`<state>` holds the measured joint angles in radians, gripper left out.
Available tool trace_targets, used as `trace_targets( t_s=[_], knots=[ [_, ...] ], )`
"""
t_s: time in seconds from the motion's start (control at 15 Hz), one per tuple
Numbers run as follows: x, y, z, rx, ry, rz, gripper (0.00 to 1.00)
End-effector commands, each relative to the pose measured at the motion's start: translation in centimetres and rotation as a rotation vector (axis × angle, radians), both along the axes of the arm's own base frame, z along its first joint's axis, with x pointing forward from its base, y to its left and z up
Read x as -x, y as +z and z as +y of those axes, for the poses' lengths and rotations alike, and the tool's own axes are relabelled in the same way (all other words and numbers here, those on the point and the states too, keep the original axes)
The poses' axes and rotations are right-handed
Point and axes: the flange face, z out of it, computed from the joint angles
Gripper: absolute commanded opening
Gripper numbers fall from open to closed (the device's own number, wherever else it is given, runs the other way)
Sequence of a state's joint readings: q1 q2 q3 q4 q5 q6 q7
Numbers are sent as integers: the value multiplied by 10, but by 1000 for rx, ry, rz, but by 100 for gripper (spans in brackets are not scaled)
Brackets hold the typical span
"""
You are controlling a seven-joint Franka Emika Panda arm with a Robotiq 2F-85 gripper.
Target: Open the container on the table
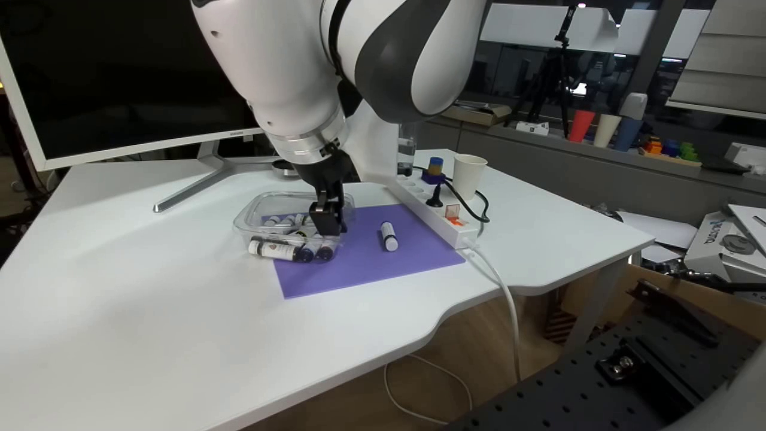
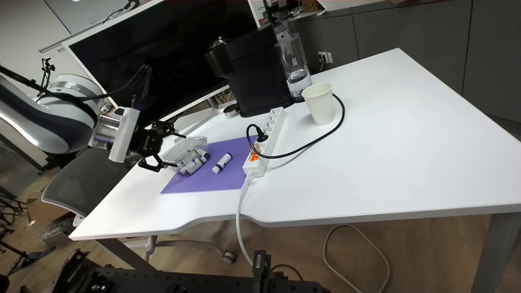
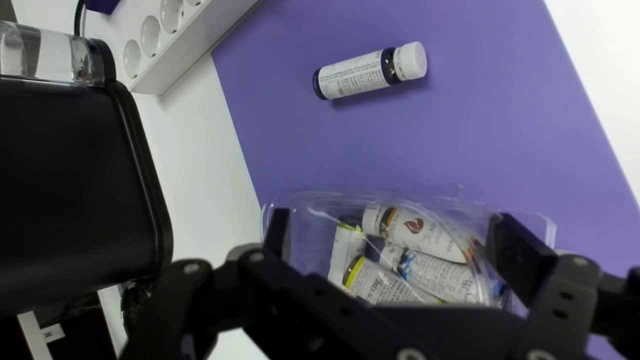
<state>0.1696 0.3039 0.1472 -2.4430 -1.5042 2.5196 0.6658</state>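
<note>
The container [image 1: 263,209] is a shallow clear plastic box with several small labelled vials showing through it. It rests on a purple sheet on the white table [image 1: 149,317] and also shows in an exterior view [image 2: 179,149]. I cannot tell a separate lid from the box. My gripper [image 1: 328,218] points down at the container in an exterior view. It is open, with its fingers wide apart and nothing gripped, as an exterior view [image 2: 181,150] shows. In the wrist view the fingers [image 3: 392,232] stand over opposite ends of the container [image 3: 310,235]. Whether they touch it I cannot tell.
A loose vial [image 3: 357,75] lies on the purple sheet [image 3: 450,145] beside the container. A white power strip [image 2: 266,146] with cables runs along the sheet's edge. A paper cup [image 2: 319,103], a tall black box [image 2: 258,73] and a monitor [image 1: 119,78] stand behind.
</note>
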Motion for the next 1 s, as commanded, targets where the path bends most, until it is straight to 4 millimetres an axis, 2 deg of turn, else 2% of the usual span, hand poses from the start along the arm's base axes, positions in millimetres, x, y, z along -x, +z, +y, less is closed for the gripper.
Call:
trace_targets(
  t_s=[0.0,0.33,0.93],
  knots=[
    [-7,9,-4,-1,-21,-63,100],
    [-19,32,-4,-9,-36,-152,100],
    [-50,102,-18,11,-93,-356,100]
  ],
)
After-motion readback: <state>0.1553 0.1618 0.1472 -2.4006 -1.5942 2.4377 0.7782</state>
